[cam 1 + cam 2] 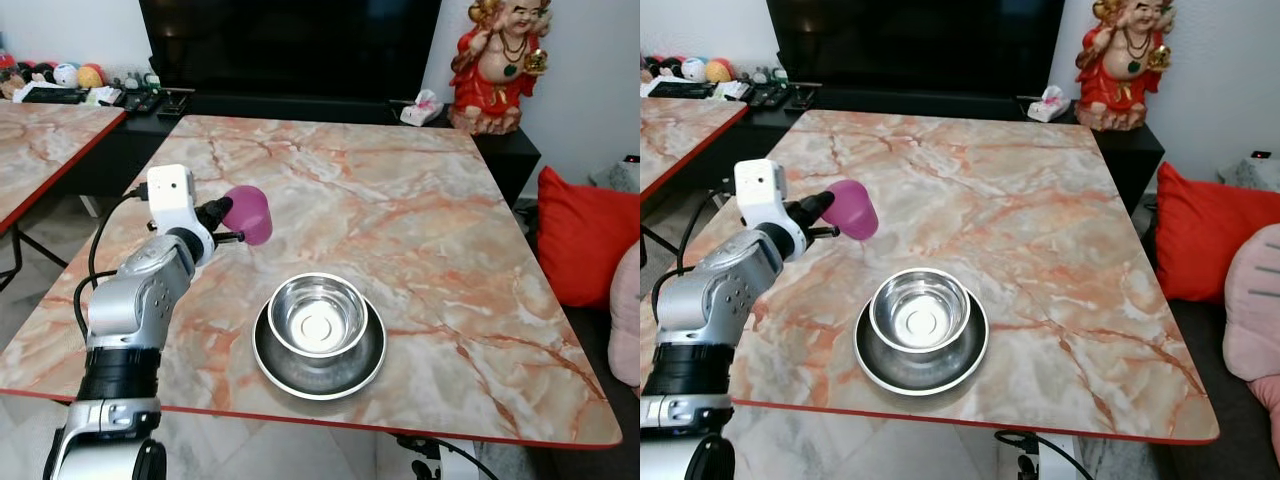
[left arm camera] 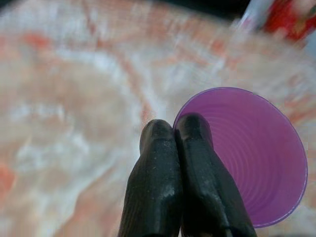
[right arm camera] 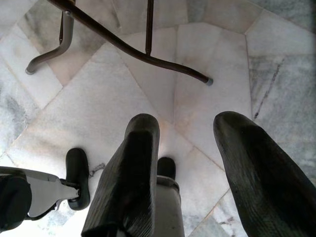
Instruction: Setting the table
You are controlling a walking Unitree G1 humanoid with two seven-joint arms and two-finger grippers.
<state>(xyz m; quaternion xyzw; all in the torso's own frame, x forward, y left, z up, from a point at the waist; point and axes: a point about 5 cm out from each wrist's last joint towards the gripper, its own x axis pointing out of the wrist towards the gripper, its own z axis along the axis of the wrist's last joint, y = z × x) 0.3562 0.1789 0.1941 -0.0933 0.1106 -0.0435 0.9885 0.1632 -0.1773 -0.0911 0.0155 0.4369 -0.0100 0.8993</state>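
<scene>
A purple plastic cup (image 1: pixel 248 213) hangs over the left side of the marble table (image 1: pixel 400 200), tilted on its side, mouth toward the wrist camera. My left gripper (image 1: pixel 222 222) is shut on the cup's rim; in the left wrist view the two black fingers (image 2: pixel 168 163) pinch the edge of the cup (image 2: pixel 256 158). A steel bowl (image 1: pixel 318 315) sits inside a steel plate (image 1: pixel 320 350) near the table's front edge, right of the cup. My right gripper (image 3: pixel 185 148) hangs below the table with its fingers open over the tiled floor.
A red statue (image 1: pixel 497 65) and a tissue pack (image 1: pixel 422 107) stand on the black TV bench behind the table. A second marble table (image 1: pixel 40 140) is at the left. Red and pink cushions (image 1: pixel 590 240) lie at the right. Table legs (image 3: pixel 123 44) cross the floor.
</scene>
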